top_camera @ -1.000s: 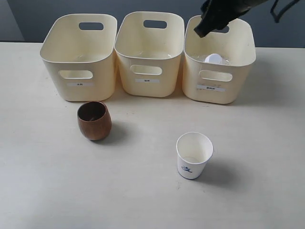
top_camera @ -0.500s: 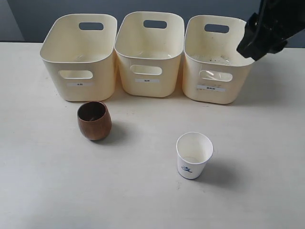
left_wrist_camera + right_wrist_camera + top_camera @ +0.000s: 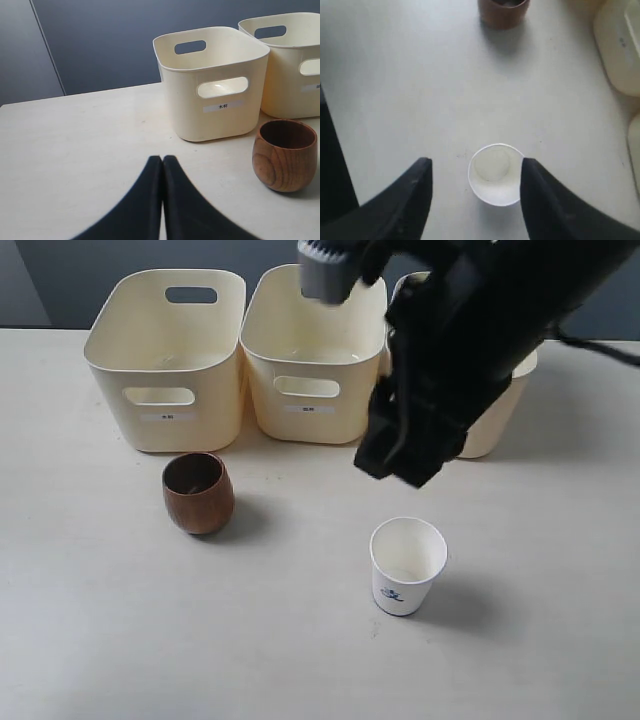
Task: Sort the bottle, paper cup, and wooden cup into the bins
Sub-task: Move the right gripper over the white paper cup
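The right gripper hangs above the paper cup, its two black fingers spread wide with the cup's round mouth showing between them and nothing in its hold. In the exterior view the right arm reaches forward over the table, its gripper above and slightly behind the upright paper cup, which stands apart from the three cream bins in the back row. The cup's long axis is vertical, so the approach looks like a straight drop, fingers straddling the rim. The wooden cup stands upright in front of the left-hand bin, well apart from the paper cup. It lies nearer the left gripper, whose fingers are pressed together, empty, well above the table. The bottle is not visible; the right-hand bin is mostly hidden behind the arm.
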`<control>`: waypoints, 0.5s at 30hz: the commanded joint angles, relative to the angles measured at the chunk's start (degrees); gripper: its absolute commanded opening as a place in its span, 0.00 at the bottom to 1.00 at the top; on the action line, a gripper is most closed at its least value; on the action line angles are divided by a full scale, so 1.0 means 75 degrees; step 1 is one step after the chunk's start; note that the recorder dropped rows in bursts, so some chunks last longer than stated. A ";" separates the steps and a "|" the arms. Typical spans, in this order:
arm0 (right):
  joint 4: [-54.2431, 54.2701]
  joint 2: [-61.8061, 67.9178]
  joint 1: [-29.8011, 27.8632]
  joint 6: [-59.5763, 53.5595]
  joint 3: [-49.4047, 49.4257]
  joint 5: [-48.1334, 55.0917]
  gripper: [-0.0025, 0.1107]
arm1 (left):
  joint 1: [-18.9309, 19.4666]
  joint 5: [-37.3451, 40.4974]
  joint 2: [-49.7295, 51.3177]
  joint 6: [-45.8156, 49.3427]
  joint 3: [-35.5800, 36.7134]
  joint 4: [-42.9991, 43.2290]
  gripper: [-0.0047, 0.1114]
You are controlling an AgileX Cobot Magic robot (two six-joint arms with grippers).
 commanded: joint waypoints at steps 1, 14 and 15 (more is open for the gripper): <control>-0.1237 0.0664 0.0928 0.0537 -0.0020 0.0036 0.48 | -0.0027 0.0000 -0.0038 -0.0015 0.0010 -0.0001 0.04; -0.1491 0.0871 0.1009 0.0867 0.1048 0.0036 0.48 | -0.0027 0.0000 -0.0038 -0.0015 0.0010 -0.0001 0.04; -0.1554 0.0871 0.1009 0.0841 0.1218 0.0036 0.48 | -0.0027 0.0000 -0.0038 -0.0015 0.0010 -0.0001 0.04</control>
